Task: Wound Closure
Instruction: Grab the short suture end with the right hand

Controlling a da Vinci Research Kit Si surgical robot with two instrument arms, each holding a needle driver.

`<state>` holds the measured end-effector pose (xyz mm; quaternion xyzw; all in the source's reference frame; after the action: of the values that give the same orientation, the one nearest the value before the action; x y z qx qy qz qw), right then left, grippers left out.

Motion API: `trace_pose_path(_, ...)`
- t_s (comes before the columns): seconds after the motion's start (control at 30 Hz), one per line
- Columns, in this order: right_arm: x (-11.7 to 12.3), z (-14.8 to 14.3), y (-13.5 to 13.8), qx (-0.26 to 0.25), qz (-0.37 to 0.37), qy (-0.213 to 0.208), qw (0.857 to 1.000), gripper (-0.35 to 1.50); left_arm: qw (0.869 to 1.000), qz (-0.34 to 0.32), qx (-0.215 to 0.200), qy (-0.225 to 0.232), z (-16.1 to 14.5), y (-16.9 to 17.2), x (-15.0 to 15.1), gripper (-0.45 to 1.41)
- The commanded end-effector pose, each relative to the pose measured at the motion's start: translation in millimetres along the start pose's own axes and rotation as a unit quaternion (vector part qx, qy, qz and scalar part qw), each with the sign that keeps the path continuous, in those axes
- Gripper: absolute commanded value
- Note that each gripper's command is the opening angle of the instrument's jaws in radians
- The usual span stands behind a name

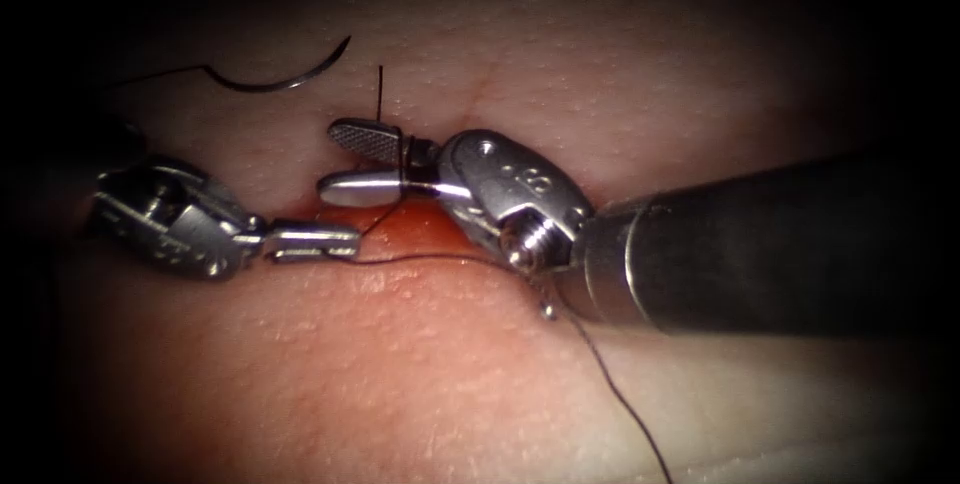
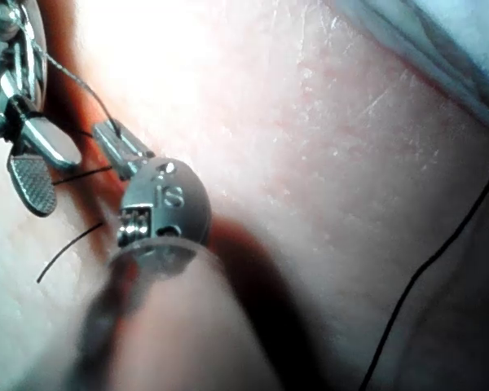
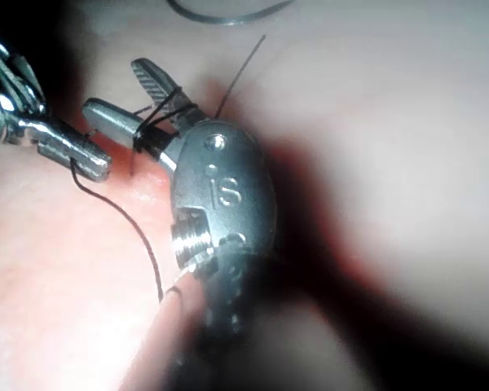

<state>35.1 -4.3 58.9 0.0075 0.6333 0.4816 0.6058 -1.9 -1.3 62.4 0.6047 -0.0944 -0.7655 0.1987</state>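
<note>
- Dark thread (image 1: 620,394) trails over pale, dimpled tissue (image 1: 420,384).
- Left tool (image 1: 345,241), jaws pressed together, pinches the thread at the red cut (image 1: 415,229).
- Right tool (image 1: 345,159), ridged jaws spread, thread wound round their base.
- Curved steel needle (image 1: 285,81) lies free on the tissue, left of the cut.

Needle (image 1: 275,79) lying flat on the tissue (image 1: 420,374), behind and well apart from both tools. Left tool (image 1: 325,241) at the left of the cut (image 1: 415,229), clamped on the thread (image 1: 430,260). Right tool (image 1: 350,159) just behind it, jaws parted, thread wrapped round their base. Thread running from the cut toward the tissue's front right edge.
</note>
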Motion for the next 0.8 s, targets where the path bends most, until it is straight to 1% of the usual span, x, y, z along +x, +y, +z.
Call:
trace_pose_path(0.03, -0.8, 0.2, 0.1, -0.017, 0.001, -0.005, 1.0, 0.8, 1.0, 0.001, 0.001, 0.001, 1.1, 0.1, -0.5, -0.45)
trace_pose_path(0.1, -0.9, -0.1, 0.3, -0.033, -0.004, -0.01, 0.999, 0.8, 1.0, 0.0, 0.001, 0.0, 1.3, 0.1, -0.4, -0.45)
trace_pose_path(0.17, -1.2, -0.4, 0.6, -0.055, -0.011, -0.019, 0.998, 0.86, 1.0, 0.0, 0.003, -0.002, 1.7, 0.1, -0.3, -0.45)
trace_pose_path(0.27, -1.8, -0.9, 1.0, -0.078, -0.015, -0.022, 0.997, 0.9, 1.0, -0.007, 0.004, -0.003, 1.8, -0.2, -0.4, -0.45)
trace_pose_path(0.53, -2.4, -1.4, 2.3, -0.11, 0.012, -0.019, 0.994, 0.91, 0.999, -0.048, 0.016, -0.02, 1.6, -1.3, -0.8, -0.45)
trace_pose_path(0.63, -3.1, -1.2, 3.1, -0.113, 0.055, -0.025, 0.992, 0.95, 0.998, -0.064, 0.016, -0.018, 1.6, -2.5, -1.1, -0.45)
trace_pose_path(0.73, -3.5, -1.0, 3.9, -0.117, 0.08, -0.034, 0.989, 0.95, 0.998, -0.065, 0.017, -0.019, 1.8, -3.0, -1.4, -0.45)
trace_pose_path(0.77, -3.6, -0.8, 4.4, -0.121, 0.115, -0.041, 0.985, 0.95, 0.997, -0.068, 0.017, -0.017, 1.8, -3.2, -1.7, -0.45)
trace_pose_path(0.8, -3.7, -0.7, 4.6, -0.13, 0.119, -0.044, 0.983, 0.93, 0.997, -0.068, 0.017, -0.017, 1.8, -3.3, -1.9, -0.45)
